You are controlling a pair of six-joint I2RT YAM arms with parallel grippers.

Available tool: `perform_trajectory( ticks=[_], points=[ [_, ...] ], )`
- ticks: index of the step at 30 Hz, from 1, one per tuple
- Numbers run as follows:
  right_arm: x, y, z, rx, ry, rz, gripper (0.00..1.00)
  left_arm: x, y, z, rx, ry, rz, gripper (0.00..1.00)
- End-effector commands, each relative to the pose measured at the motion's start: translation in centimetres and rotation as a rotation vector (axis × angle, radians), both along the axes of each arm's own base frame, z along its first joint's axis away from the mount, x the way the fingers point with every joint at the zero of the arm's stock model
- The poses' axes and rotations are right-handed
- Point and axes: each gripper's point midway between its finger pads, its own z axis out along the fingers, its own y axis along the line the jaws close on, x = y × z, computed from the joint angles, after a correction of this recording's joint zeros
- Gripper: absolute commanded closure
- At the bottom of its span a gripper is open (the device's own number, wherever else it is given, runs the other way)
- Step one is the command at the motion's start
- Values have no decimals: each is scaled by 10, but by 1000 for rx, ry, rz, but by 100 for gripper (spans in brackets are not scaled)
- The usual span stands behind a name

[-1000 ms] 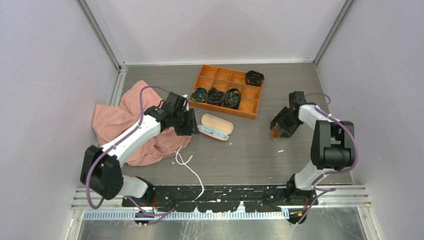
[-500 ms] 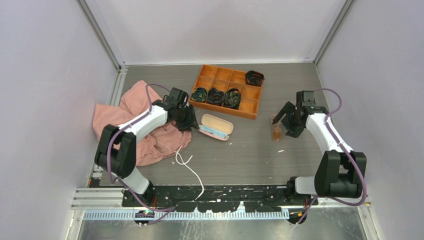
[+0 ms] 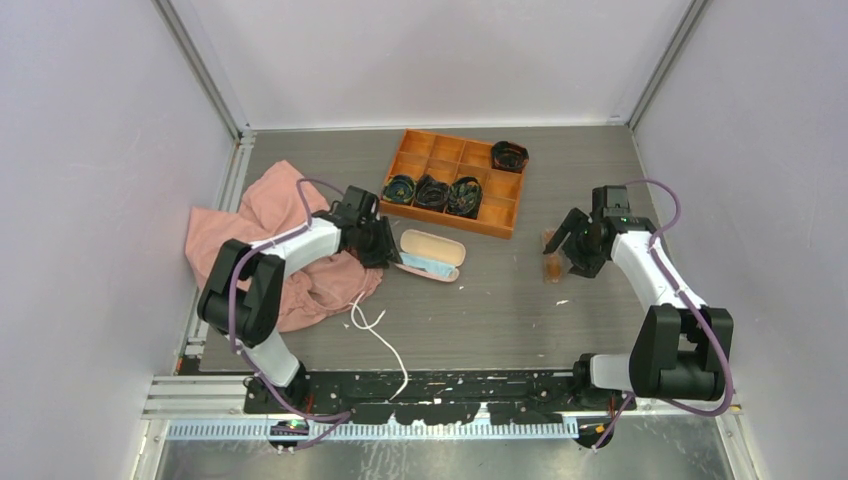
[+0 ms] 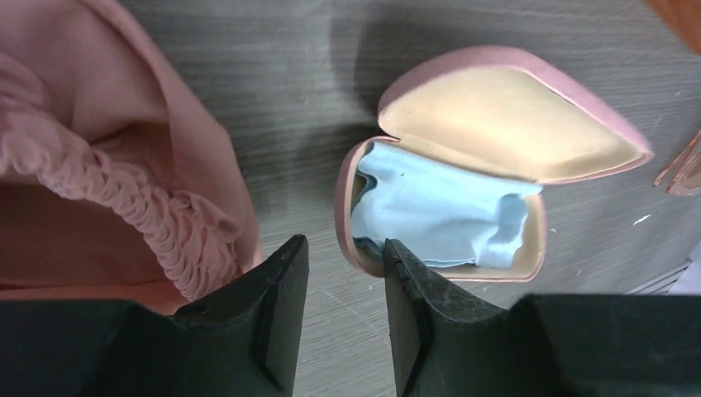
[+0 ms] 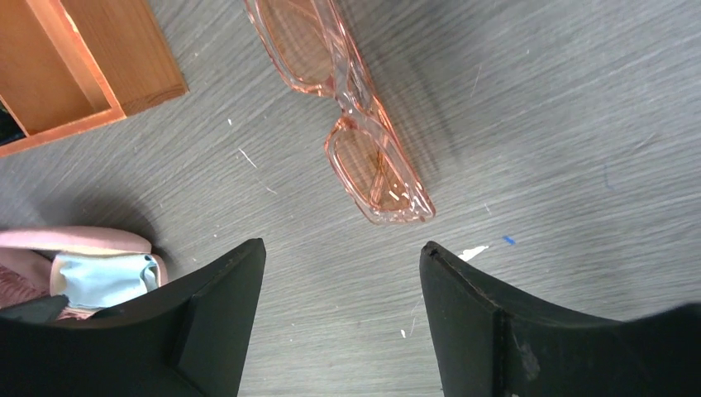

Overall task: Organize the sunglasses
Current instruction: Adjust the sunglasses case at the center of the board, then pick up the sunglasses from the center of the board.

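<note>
The sunglasses point(image 3: 552, 263), with pinkish-orange lenses and a thin clear frame, lie flat on the table right of centre. They show plainly in the right wrist view point(image 5: 343, 124). My right gripper point(image 3: 574, 243) is open and empty, just right of and above them, the glasses lying beyond its fingertips point(image 5: 343, 248). The pink case point(image 3: 432, 254) lies open, with a light blue cloth point(image 4: 430, 215) in its lower half. My left gripper point(image 3: 384, 245) is open at the case's left end point(image 4: 343, 248); one fingertip point(image 4: 401, 256) touches the case rim.
An orange compartment tray point(image 3: 500, 215) with dark bundles stands at the back centre. A crumpled pink garment point(image 3: 265, 250) lies under my left arm. A white cord point(image 3: 382, 338) trails toward the near edge. Walls close in on both sides.
My right gripper has risen higher above the sunglasses, which stay on the table. My left arm's elbow swung in; its gripper stays at the case's left end.
</note>
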Motion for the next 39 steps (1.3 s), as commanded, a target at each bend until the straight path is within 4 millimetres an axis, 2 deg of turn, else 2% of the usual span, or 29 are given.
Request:
perform_trajectory(
  ticks=[1, 4, 9, 16, 20, 24, 30, 33, 35, 39],
  points=[
    [26, -8, 20, -63, -107, 52, 26, -7, -5, 7, -65, -20, 0, 60],
    [33, -8, 23, -71, -179, 53, 27, -19, -10, 7, -85, -3, -22, 60],
    [37, -7, 18, -74, -238, 77, 29, -39, -30, 13, -112, 13, -99, 60],
    [40, -16, 1, -129, -143, 98, 33, -59, -71, 26, -130, 13, -234, 60],
    [44, -27, -8, -194, -94, 119, 37, -66, -84, 34, -133, 12, -280, 59],
    [54, -26, -12, -208, -92, 143, 38, -66, -80, 44, -122, -13, -281, 58],
    [65, -12, -25, -240, -91, 246, 40, -69, -74, 64, -111, -44, -295, 58],
    [66, -19, -35, -279, -57, 257, 44, -70, -70, 75, -103, -70, -292, 57],
    [67, -14, -41, -298, -42, 283, 47, -70, -68, 83, -105, -88, -293, 57],
    [68, -19, -48, -332, -33, 285, 49, -74, -63, 92, -104, -103, -292, 56]
  ],
)
